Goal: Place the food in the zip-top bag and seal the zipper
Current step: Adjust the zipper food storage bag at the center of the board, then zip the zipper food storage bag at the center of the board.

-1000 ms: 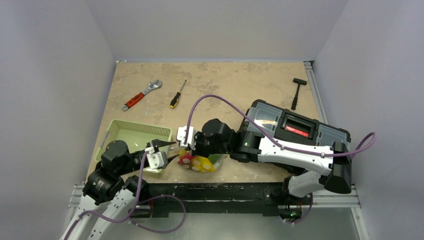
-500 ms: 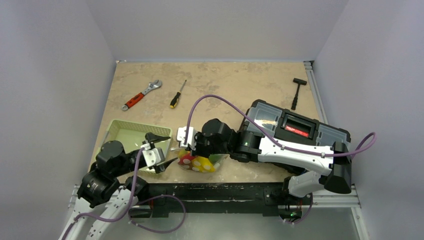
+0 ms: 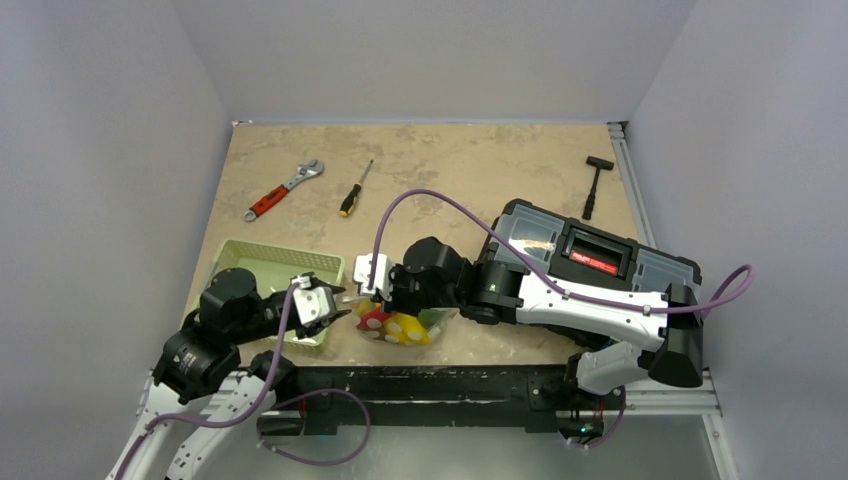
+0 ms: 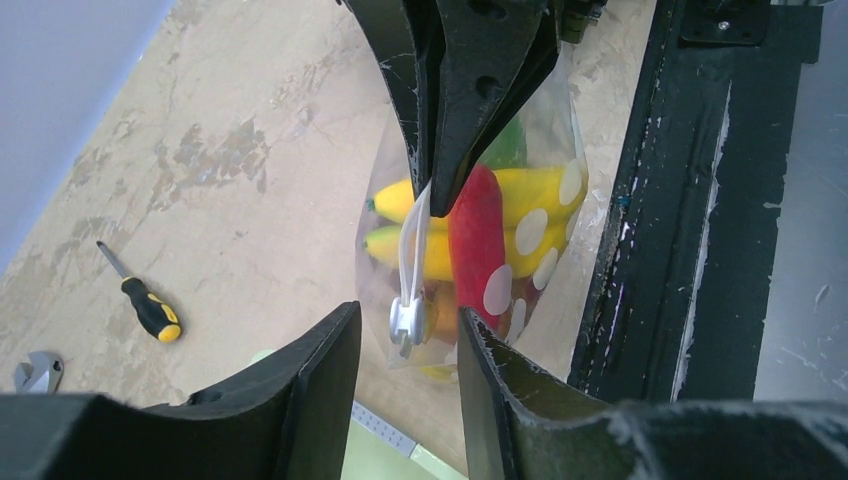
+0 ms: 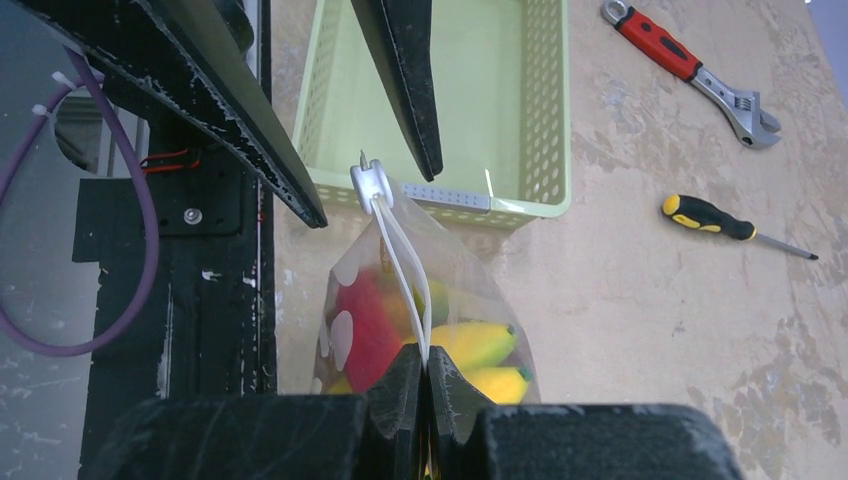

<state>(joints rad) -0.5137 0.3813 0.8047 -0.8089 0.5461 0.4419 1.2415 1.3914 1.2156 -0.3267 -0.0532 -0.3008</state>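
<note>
As the zip-top bag (image 3: 400, 325) stands, its zipper (image 5: 404, 262) runs left-right.

Left fingers (image 4: 310, 385) parted; right fingers (image 5: 395, 395) pinched tight; both sets pointed at each other

Zip-top bag (image 4: 530, 230): clear glossy plastic film, crinkly. Food (image 4: 477, 235): smooth, shiny plastic. Basket (image 5: 545, 110), far left: matt plastic mesh. Tabletop (image 3: 450, 165): matt, mottled stone-look. Wrench (image 5: 690, 68): bare metal jaw, red grip.
</note>
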